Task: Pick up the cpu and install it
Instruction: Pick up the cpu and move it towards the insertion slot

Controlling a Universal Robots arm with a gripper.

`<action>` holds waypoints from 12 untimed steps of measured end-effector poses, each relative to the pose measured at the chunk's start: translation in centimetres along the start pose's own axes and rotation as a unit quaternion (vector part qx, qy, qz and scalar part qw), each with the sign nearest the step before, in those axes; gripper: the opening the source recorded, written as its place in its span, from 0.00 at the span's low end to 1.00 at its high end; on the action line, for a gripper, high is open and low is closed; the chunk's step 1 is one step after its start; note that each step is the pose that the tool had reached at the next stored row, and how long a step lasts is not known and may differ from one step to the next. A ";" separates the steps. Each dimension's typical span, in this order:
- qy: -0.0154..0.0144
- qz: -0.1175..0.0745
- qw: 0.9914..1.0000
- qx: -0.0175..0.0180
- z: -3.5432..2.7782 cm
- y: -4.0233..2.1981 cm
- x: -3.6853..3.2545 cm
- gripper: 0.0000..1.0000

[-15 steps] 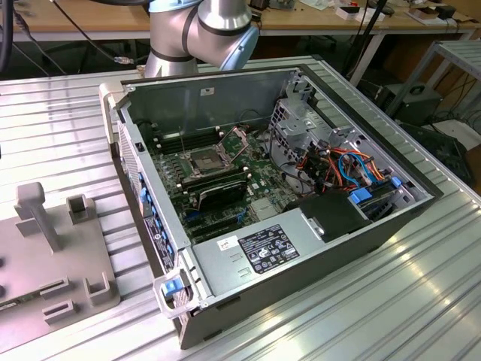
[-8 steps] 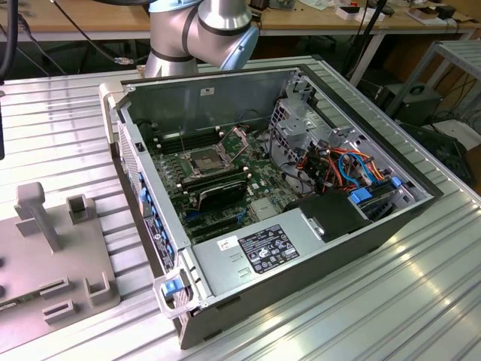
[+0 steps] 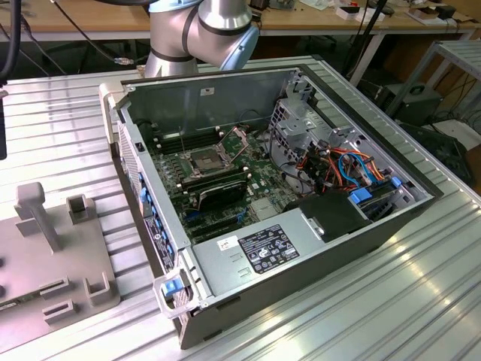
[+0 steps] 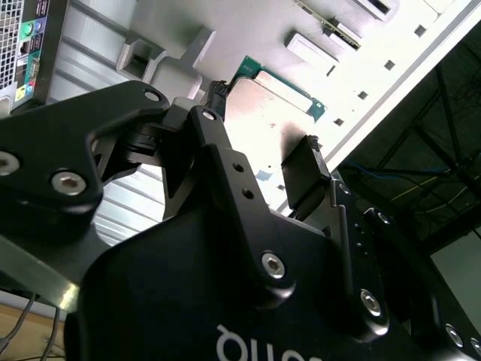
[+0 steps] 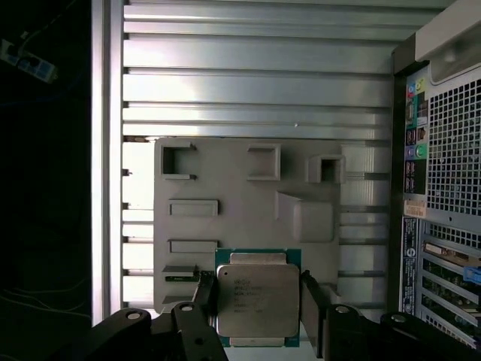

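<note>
Silver-topped cpu (image 5: 258, 299), one, clamped between two black fingers (image 5: 206, 295) of one pincer (image 5: 257, 284).

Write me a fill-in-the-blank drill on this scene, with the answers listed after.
1. In the first wrist view the gripper holds the cpu by two opposite sides; the slotted plate beyond it is ___.
2. The cpu's metal top is framed by a ___ board edge.
3. In the exterior view the case lies with its motherboard facing ___.

Answers: grey; green; up.
</note>
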State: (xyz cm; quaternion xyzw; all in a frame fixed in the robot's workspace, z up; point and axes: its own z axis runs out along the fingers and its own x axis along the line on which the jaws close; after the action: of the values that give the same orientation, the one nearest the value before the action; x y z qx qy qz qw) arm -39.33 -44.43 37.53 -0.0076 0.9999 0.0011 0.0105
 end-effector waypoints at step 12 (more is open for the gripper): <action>0.000 0.000 1.000 0.000 0.01 -0.01 -0.83 0.55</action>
State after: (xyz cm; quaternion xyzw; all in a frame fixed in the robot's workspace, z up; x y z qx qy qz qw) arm -38.50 -44.43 37.53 -0.0076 0.9999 0.0011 0.0104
